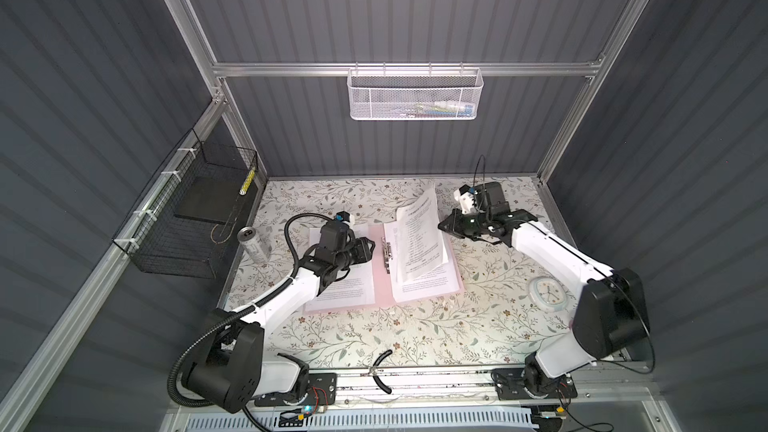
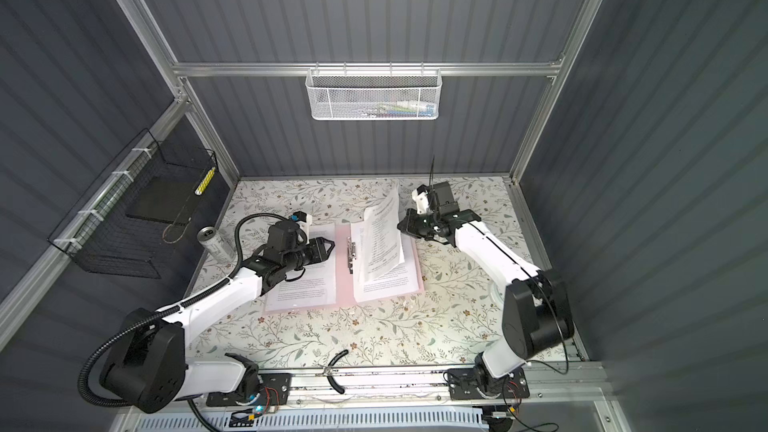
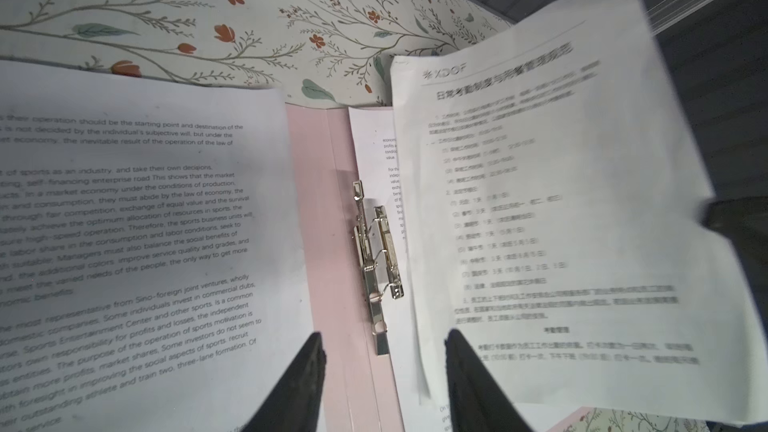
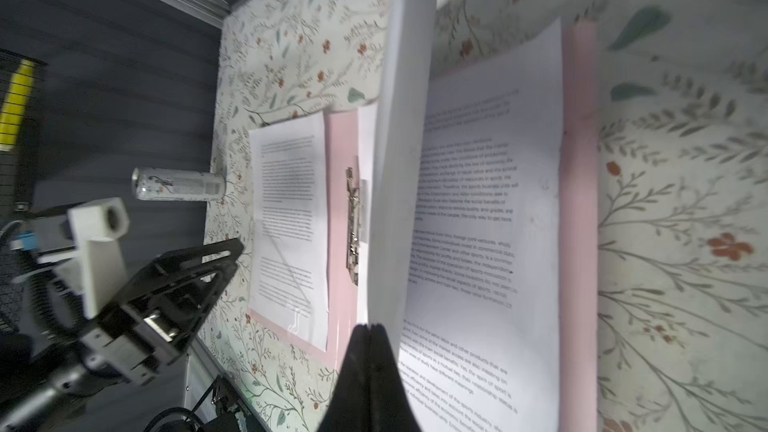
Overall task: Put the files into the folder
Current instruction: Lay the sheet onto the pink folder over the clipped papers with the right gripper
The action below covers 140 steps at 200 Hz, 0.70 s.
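Note:
The pale pink folder lies open and flat on the table, its metal clip beside the spine. One printed sheet rests on its left cover and another on its right cover. My right gripper is shut on the edge of a further file sheet, which stands tilted above the right cover. My left gripper hovers open over the spine near the clip, holding nothing.
A drinks can stands left of the folder. A black wire basket with a black slab hangs on the left wall, a white mesh basket on the back rail. A round clock lies under the right arm.

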Tool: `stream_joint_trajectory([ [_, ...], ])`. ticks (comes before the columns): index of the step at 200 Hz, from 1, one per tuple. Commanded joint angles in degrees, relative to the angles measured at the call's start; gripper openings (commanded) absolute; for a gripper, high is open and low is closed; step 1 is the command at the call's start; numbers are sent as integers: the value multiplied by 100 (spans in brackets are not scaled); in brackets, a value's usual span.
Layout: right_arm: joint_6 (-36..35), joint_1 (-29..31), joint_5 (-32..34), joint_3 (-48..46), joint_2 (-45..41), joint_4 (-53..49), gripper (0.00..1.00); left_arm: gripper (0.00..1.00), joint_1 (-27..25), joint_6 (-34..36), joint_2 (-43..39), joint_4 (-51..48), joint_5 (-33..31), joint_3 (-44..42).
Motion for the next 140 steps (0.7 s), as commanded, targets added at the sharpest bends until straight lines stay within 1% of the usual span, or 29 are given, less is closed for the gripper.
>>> stream_joint_trajectory([
  [1,32,-37,-423,-192,35,332,0,49,43,168,-204,-202,-128,-74],
  [30,-264,-35,-431,-210,19,128,0,49,56,176,-199,-218,-160,-84],
  [58,-618,-67,-295,-66,-28,-244,0,49,44,172,-133,-184,-130,-97],
  [91,-1026,-221,-414,111,-3,-723,0,49,50,163,-46,-166,-103,-93],
  [123,-1208,-279,-627,128,49,-866,0,49,55,189,80,-152,-68,-64],
  [140,-1318,-292,-584,115,54,-962,0,49,45,189,140,-133,-55,-49],
])
